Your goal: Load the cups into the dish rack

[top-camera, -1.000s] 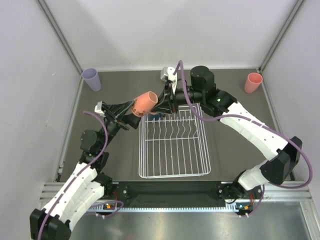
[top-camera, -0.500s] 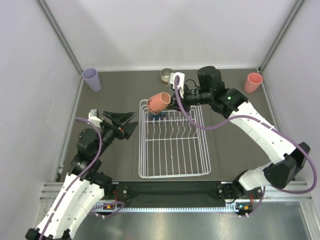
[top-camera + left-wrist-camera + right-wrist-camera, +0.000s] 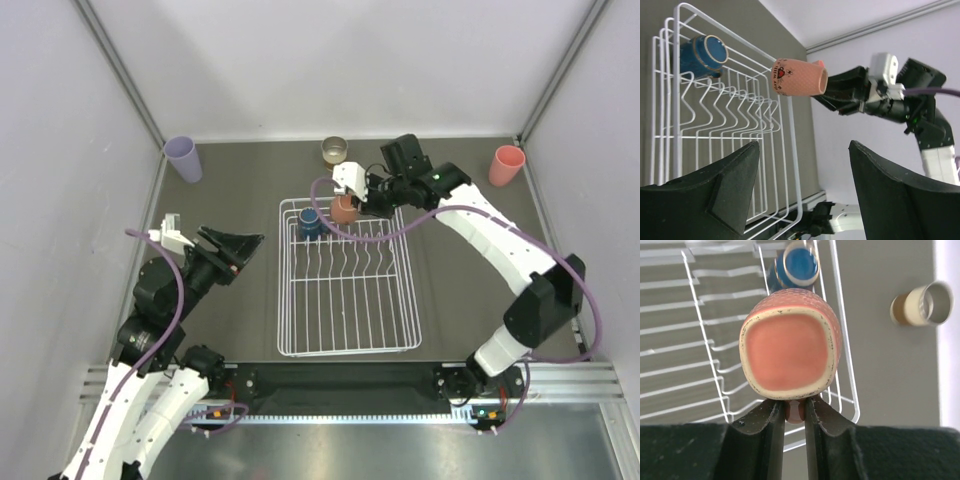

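Carrying terracotta-orange handled mug (image 3: 344,209) over far end of white wire dish rack (image 3: 348,352), just beside dark blue mug (image 3: 309,222) sitting inside; clamping its handle w/ right end effector (image 3: 795,407). Having passed it over from left end effector (image 3: 248,254), now pulling that back, spread wide, empty. Prob. lowering next. Leaving lavender tumbler (image 3: 182,158), pink tumbler (image 3: 506,165), shiny brownish cup (image 3: 334,151) waiting on dark grey desk (image 3: 240,190), pale walls (image 3: 350,60) around.

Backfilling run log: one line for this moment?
right claw: shut on orange mug, over dish rack far end | left claw: open, empty | blue mug: in rack | outside: lavender cup, pink cup, brown cup
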{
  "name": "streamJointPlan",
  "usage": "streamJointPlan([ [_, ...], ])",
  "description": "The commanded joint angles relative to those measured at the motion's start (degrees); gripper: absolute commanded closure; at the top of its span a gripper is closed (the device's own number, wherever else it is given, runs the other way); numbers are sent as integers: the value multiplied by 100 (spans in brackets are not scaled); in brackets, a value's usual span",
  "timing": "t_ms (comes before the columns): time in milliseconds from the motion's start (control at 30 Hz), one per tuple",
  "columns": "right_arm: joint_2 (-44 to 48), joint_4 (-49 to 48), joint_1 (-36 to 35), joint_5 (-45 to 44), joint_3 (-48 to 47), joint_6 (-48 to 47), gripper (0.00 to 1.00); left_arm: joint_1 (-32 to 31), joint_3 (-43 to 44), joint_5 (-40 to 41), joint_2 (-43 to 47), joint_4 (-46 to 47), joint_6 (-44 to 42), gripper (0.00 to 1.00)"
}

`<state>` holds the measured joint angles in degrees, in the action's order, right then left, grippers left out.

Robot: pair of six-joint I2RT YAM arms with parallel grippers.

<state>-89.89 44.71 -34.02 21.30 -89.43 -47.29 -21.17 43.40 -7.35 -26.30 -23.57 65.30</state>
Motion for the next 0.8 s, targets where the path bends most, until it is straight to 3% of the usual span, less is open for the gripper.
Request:
streamJointPlan([
  [0, -204, 20, 211, -117, -409, -666, 100, -1, 239, 85, 117, -516, -666, 23],
  [367, -1030, 99, 387, -355, -672, -993, 100, -1, -173, -64, 3, -412, -896, 23],
  [767, -1523, 319, 431, -276, -980, -1037, 100, -1, 28, -161, -288, -306, -1256, 23],
])
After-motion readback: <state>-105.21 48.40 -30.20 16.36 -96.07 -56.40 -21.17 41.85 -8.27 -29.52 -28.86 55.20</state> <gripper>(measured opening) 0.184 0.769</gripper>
